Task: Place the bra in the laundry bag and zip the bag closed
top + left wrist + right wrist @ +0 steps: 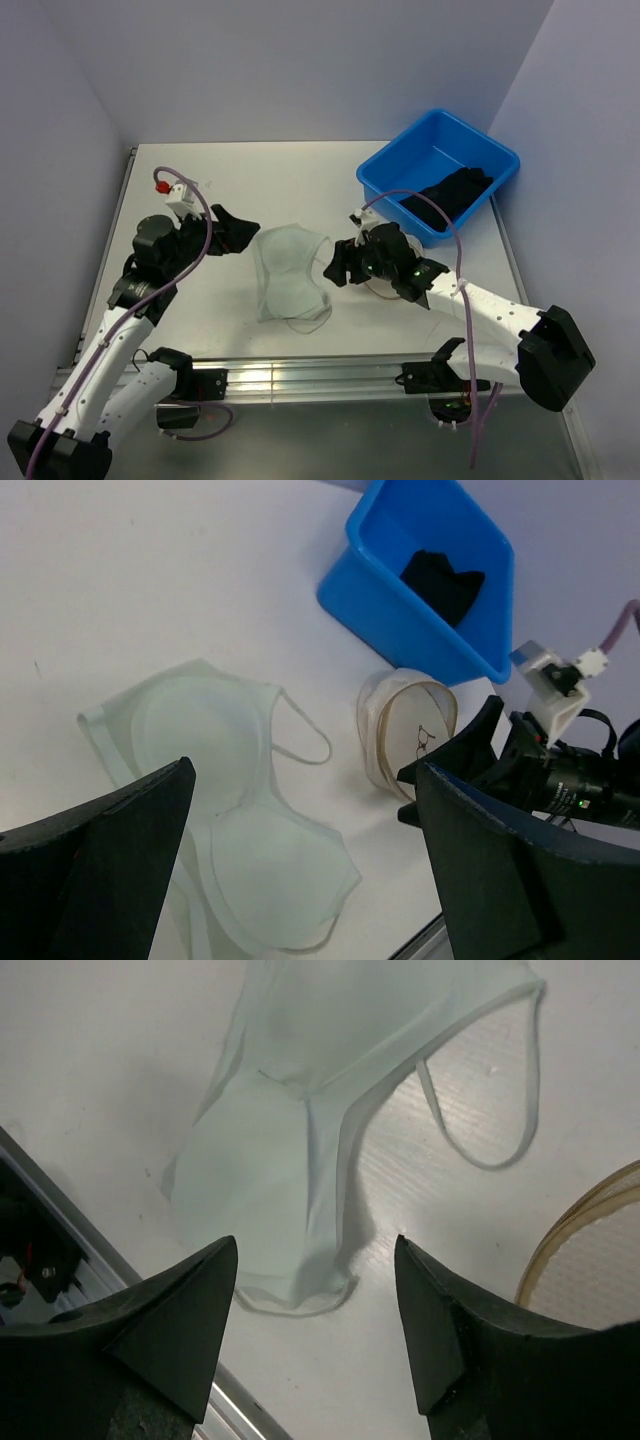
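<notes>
While both arms reach in over it, the worktop (200, 170): pale grey, carrying every item, with a metal rail along its near edge.
Blue bin (390, 200): at the far right corner, set at an angle to the worktop's edges, well apart from the bra.
Bra (290, 275): pale mint, lying flat in the middle of the worktop between the two tools. Its long axis runs from the far side toward the near rail, one cup beyond the other. The band edge faces the left arm and the strap loops point toward the right arm.
Black cloth (450, 192): bunched inside the blue bin, against its right-hand wall.
Laundry bag (410, 730): whitish mesh disc with a tan rim, on the worktop between bra and bin, near a strap loop but not touching it. The face with the small black mark is turned up toward the left wrist camera. The right arm hides most of it from above, and the zip's state cannot be told.
Left tool (240, 230): fingers spread wide, holding nothing, just left of the bra's far cup.
Right tool (332, 265): fingers spread wide, holding nothing, just right of the bra, with the bag beside it.
</notes>
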{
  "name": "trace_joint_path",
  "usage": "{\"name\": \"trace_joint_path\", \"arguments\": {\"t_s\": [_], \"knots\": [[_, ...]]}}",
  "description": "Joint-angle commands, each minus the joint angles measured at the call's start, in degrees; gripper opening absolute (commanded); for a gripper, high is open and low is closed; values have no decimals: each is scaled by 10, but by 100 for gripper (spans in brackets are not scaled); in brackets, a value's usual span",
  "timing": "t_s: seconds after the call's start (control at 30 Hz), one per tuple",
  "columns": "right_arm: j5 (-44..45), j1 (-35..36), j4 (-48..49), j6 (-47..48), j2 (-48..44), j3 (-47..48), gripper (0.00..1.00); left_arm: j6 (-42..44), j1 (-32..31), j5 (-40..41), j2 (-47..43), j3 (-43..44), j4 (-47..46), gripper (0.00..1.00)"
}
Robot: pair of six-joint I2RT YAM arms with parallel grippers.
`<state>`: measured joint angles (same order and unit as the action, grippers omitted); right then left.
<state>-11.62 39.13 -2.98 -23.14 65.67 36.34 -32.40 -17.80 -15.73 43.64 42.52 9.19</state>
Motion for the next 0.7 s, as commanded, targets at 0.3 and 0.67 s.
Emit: {"name": "trace_joint_path", "arguments": {"t_s": [0.3, 0.67], "knots": [[93, 0, 68, -74, 191, 118, 49, -104, -3, 51, 29, -113, -61, 99], [148, 0, 58, -112, 397, 246, 63, -134, -15, 55, 34, -183, -124, 99]]}}
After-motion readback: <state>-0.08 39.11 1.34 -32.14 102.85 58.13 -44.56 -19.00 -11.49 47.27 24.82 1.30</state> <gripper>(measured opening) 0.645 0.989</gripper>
